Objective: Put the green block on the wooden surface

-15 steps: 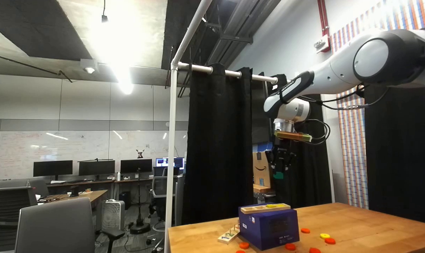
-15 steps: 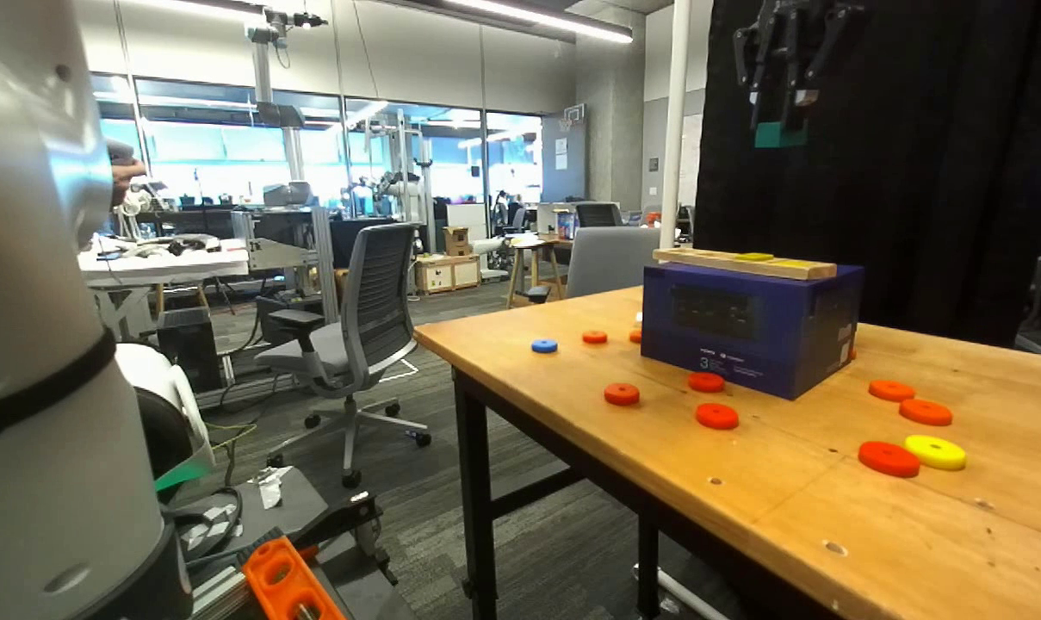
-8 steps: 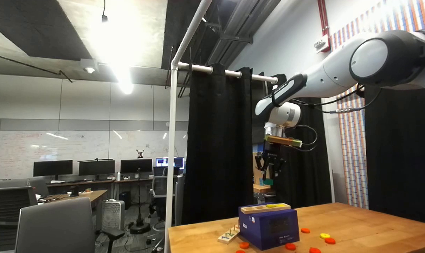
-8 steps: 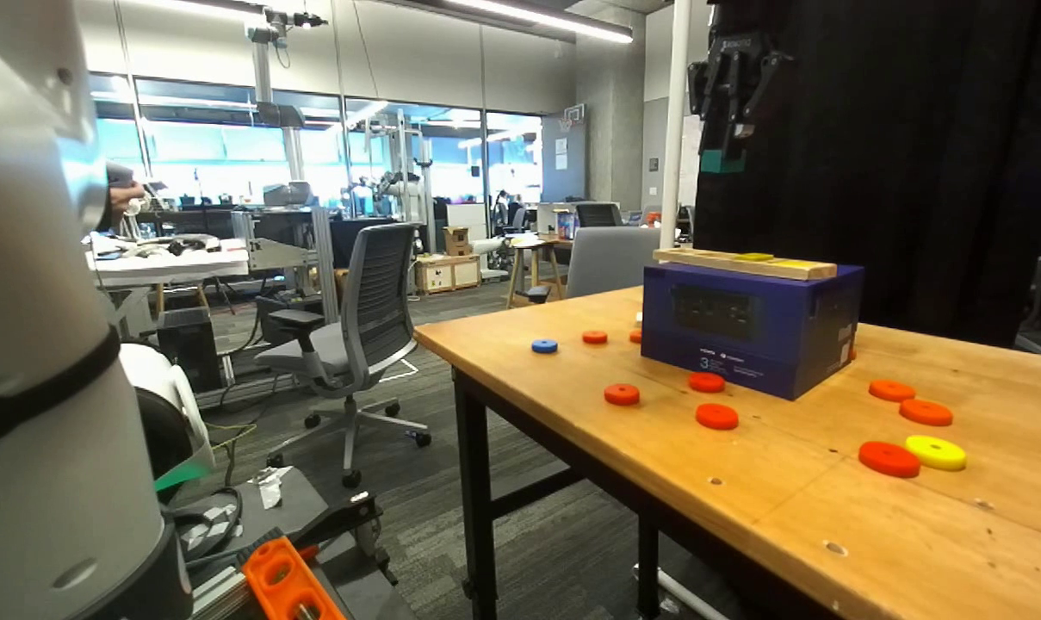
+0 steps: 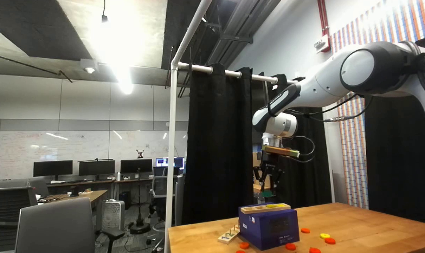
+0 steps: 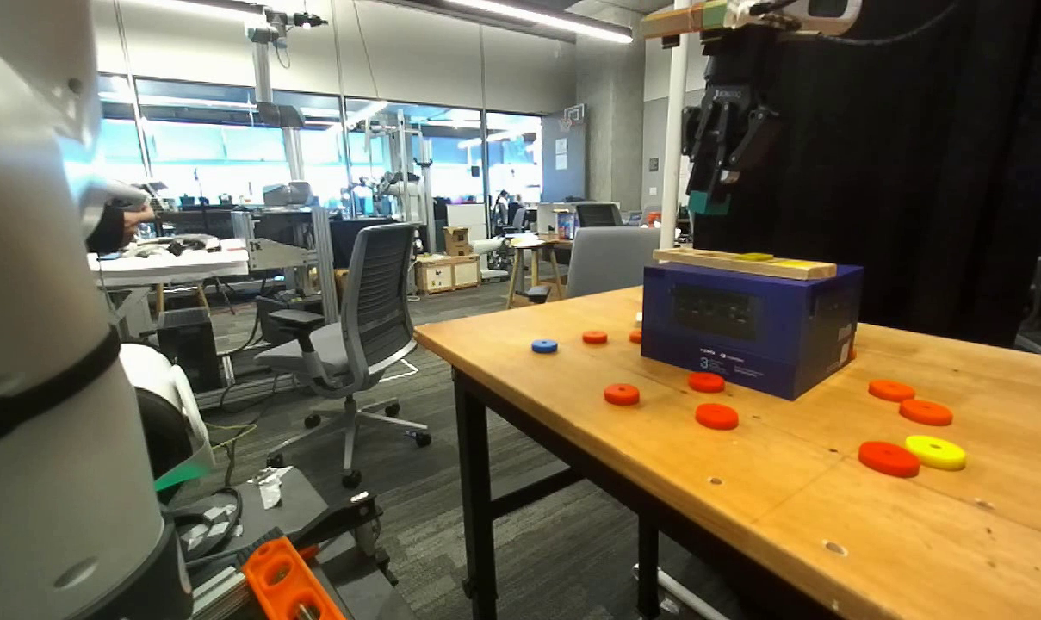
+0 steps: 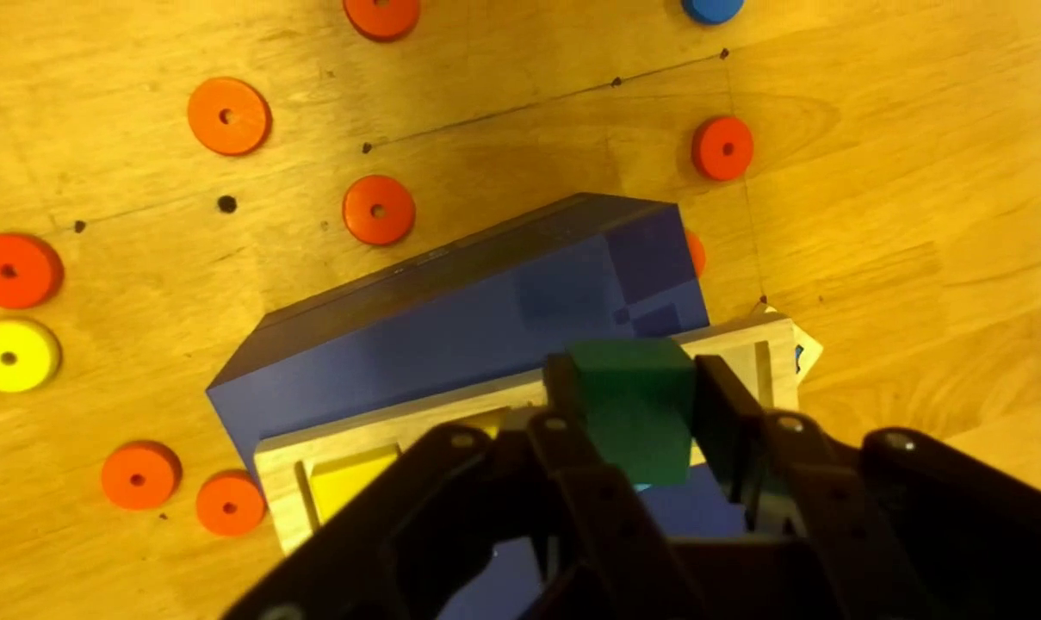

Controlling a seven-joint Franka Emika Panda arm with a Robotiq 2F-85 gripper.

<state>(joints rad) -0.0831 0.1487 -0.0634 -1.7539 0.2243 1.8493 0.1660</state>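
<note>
The green block [image 7: 636,413] is held between the fingers of my gripper [image 7: 634,370] in the wrist view. In both exterior views the block [image 5: 266,194] [image 6: 709,203] hangs below the fingertips in the air. It is above the purple-blue box [image 6: 727,327] and the slotted wooden tray [image 6: 718,258] lying on it, apart from both. The tray [image 7: 781,366] shows behind the block in the wrist view, partly hidden by the block and fingers. The wooden surface [image 6: 787,465] is most likely the slotted tray on the box.
Yellow pieces [image 7: 348,478] sit in the tray. Several orange and red discs [image 7: 378,209] lie round the box, with a yellow disc [image 7: 14,354] and a blue disc [image 6: 544,346]. A small peg board [image 5: 229,234] lies beside the box. A black curtain [image 5: 219,158] hangs behind.
My gripper has moved down and to the left in both exterior views, carrying the green block closer to the tray on the box. The box, tray and discs have not moved.
</note>
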